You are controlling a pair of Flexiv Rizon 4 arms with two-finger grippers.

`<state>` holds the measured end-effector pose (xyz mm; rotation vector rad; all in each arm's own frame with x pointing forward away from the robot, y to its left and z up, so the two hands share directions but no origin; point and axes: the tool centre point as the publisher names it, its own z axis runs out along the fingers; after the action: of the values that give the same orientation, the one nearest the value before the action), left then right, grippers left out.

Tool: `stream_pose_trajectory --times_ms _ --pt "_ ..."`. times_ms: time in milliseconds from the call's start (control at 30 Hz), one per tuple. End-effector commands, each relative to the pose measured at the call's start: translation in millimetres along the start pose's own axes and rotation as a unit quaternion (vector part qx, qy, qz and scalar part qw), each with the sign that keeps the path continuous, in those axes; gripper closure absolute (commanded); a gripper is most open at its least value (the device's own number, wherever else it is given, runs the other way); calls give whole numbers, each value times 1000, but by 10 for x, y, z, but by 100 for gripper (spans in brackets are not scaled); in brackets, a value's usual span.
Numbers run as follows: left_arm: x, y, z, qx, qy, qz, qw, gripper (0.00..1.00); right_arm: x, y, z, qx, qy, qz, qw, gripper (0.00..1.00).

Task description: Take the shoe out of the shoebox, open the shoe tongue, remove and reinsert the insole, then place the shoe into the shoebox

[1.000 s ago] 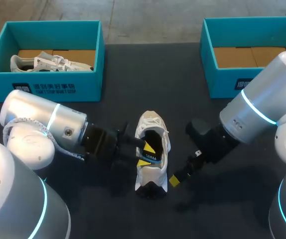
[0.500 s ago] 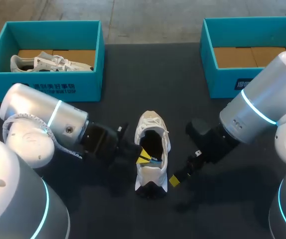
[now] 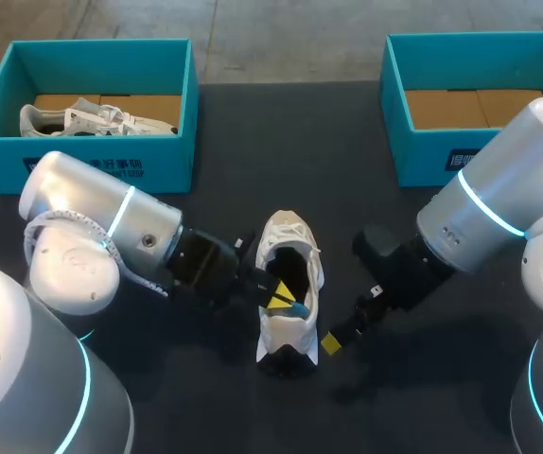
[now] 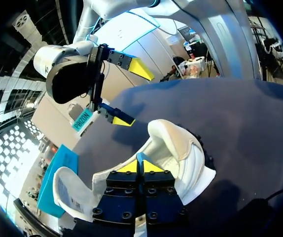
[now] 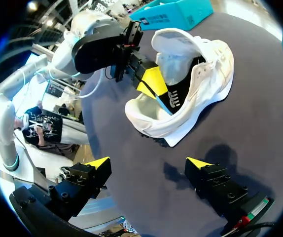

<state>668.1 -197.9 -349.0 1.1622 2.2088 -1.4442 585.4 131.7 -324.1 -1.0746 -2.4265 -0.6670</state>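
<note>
A white shoe (image 3: 288,333) lies on the dark table, its toe toward the far side and its opening up. My left gripper (image 3: 276,295) reaches into the opening from the left, shut on the heel end of the black, blue-edged insole (image 3: 298,307). The left wrist view shows its yellow tips (image 4: 141,166) pressed together on the thin blue edge inside the shoe (image 4: 186,153). My right gripper (image 5: 147,163) hangs open just right of the shoe (image 5: 200,74), holding nothing. The right wrist view also takes in the left gripper (image 5: 154,83) and the insole (image 5: 173,98).
A teal shoebox (image 3: 111,168) at the back left holds a second white shoe (image 3: 101,119). Another teal shoebox (image 3: 423,151) stands at the back right with only its cardboard floor showing. My right gripper (image 4: 131,94) appears beyond the shoe in the left wrist view.
My left gripper has shut on the insole's heel end and shifted slightly right and toward the heel with it. The right arm has kept still.
</note>
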Motion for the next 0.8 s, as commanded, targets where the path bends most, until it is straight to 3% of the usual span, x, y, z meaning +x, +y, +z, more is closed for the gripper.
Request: stream_pose_trajectory --times_ms 33,133,800 --pt "7 -59 -51 5 -7 4 1000 67 17 -1 22 0 -3 1 1000 0" --pt "10 -127 -91 10 -11 8 1000 62 17 -1 22 0 -3 1 1000 0" --pt "27 -284 -295 6 -19 13 1000 64 17 -1 22 0 -3 1 1000 0"
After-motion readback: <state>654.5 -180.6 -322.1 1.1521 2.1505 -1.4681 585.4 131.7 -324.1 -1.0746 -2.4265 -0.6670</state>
